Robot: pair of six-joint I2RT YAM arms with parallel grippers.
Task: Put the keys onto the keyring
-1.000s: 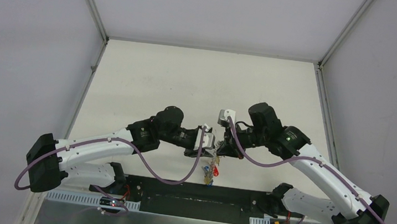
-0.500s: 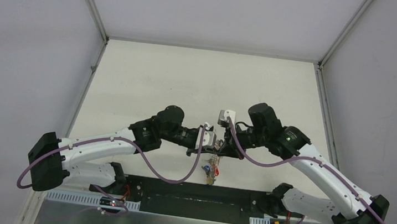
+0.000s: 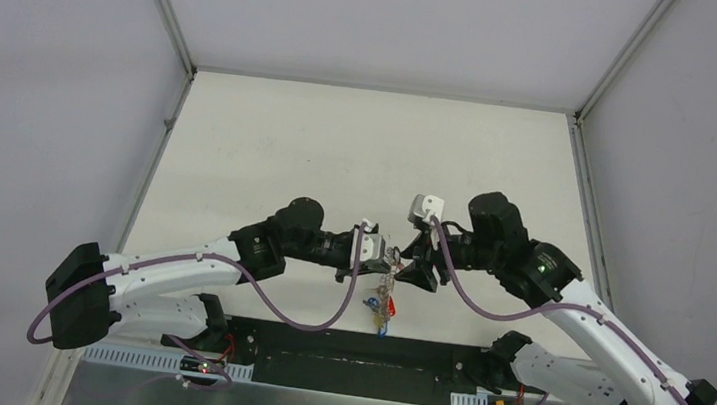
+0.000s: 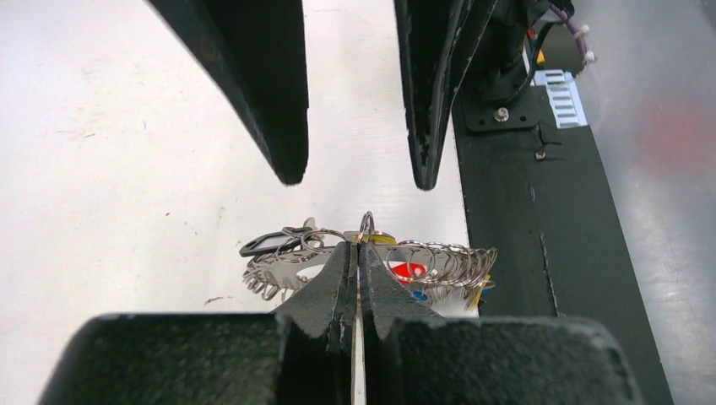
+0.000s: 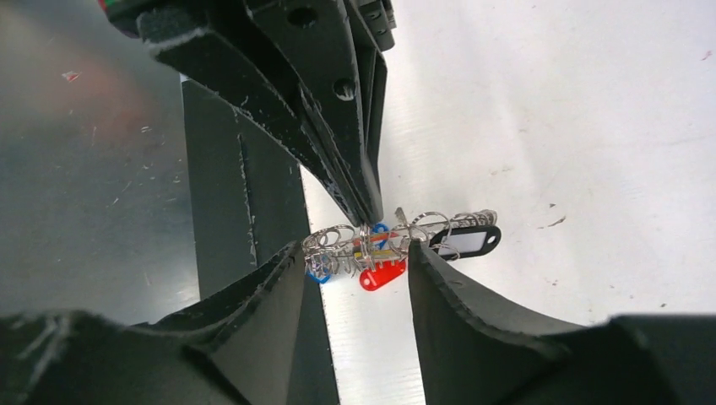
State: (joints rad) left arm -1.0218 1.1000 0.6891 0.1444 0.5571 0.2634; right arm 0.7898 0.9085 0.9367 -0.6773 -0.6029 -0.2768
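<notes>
Left wrist: wiry, coiled metal keyring (image 4: 460, 263)

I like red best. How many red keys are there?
1. The red key hangs under the keyring, which the left gripper pinches, between the right gripper's open fingers. More could hide in the coils.

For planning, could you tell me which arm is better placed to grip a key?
Probably right: the right gripper stands open facing the keys, while the left gripper is shut on the keyring.
</notes>
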